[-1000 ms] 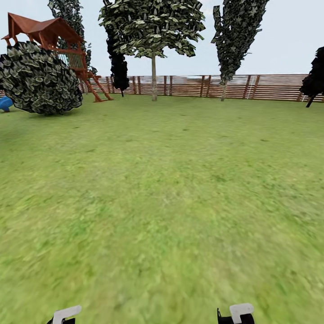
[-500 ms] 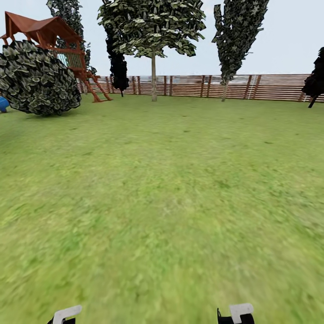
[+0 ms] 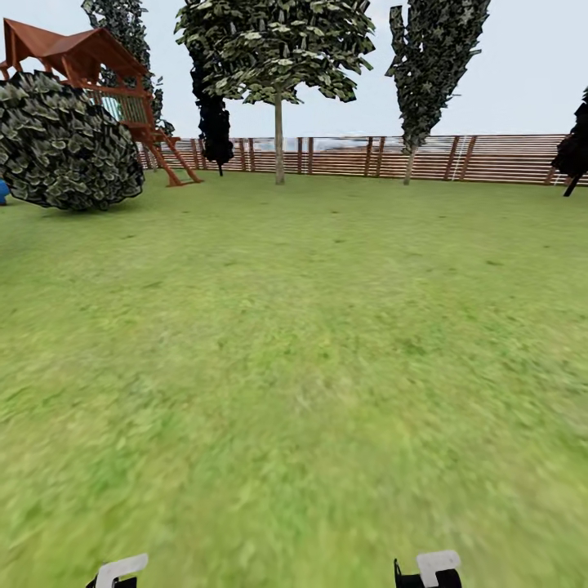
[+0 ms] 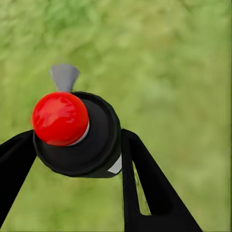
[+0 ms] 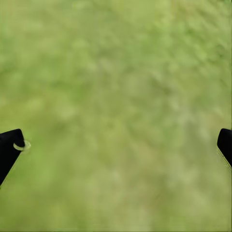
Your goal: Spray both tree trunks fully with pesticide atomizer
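Observation:
In the left wrist view my left gripper is shut on the pesticide atomizer, a black round body with a red knob and a grey nozzle, held above grass. My right gripper is open over bare lawn, with just its black fingertips at the picture's sides. In the head view a tree with a bare pale trunk stands far ahead by the fence. A taller narrow leafy tree rises to its right. White parts of both wrists peek in at the bottom edge.
A wide green lawn stretches ahead to a brown slat fence. At far left stand a round dark bush and a red playset. Near-black conifers stand by the fence.
The whole head view has shifted slightly: the bush and playset slid left and a little up, so the camera has moved. The arms keep their places in the picture.

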Controlling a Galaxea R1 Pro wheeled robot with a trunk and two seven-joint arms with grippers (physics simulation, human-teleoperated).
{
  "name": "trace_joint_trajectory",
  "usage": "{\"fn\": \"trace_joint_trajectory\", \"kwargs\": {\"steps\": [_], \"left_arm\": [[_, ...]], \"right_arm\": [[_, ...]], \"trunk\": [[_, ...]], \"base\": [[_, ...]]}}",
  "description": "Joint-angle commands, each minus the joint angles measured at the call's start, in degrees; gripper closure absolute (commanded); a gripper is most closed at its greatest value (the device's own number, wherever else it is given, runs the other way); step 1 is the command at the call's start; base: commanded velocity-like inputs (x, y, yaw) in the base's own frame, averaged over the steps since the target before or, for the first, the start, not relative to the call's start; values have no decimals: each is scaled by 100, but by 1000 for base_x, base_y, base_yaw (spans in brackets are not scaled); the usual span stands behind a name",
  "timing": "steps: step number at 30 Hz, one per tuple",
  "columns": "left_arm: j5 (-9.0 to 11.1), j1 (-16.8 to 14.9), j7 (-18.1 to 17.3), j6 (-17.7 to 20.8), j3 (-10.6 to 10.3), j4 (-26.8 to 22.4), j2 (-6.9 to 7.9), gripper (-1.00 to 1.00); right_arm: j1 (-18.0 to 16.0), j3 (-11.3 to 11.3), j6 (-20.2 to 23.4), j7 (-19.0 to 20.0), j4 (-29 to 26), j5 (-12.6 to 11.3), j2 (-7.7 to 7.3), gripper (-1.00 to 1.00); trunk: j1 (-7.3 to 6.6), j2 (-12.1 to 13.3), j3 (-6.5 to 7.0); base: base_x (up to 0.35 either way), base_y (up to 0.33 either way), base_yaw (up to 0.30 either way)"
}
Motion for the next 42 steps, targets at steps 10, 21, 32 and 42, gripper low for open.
{"fn": "trace_joint_trajectory", "kwargs": {"steps": [10, 21, 32, 42], "left_arm": [[0, 0, 0, 0, 0, -1, 3, 100], [0, 0, 0, 0, 0, -1, 2, 100], [0, 0, 0, 0, 3, -1, 7, 100], [0, 0, 0, 0, 3, -1, 7, 100]], "right_arm": [[0, 2, 0, 0, 0, 0, 0, -100], [0, 2, 0, 0, 0, 0, 0, -100], [0, 2, 0, 0, 0, -3, 0, -100], [0, 2, 0, 0, 0, 0, 0, -100]], "trunk": [[0, 0, 0], [0, 0, 0], [0, 0, 0], [0, 0, 0]], "base": [[340, 0, 0], [340, 0, 0], [340, 0, 0], [340, 0, 0]]}}
